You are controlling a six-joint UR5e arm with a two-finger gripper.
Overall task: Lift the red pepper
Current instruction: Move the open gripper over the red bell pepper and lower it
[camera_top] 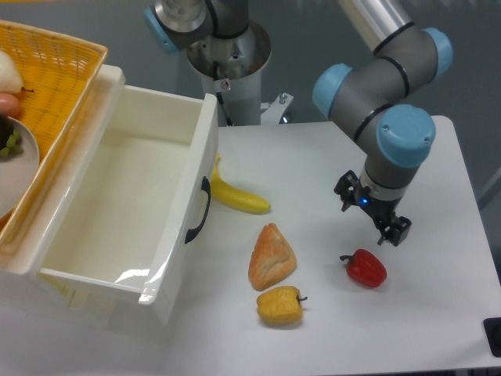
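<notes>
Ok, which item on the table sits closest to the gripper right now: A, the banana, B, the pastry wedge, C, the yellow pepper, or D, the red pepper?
D: the red pepper lies just below the gripper, while the other three items sit farther off to the left in the picture.

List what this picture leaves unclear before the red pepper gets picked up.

- Banana: one end hidden behind the white drawer.
- Basket contents: cut off by the left edge.
- Red pepper: far side unseen.
</notes>
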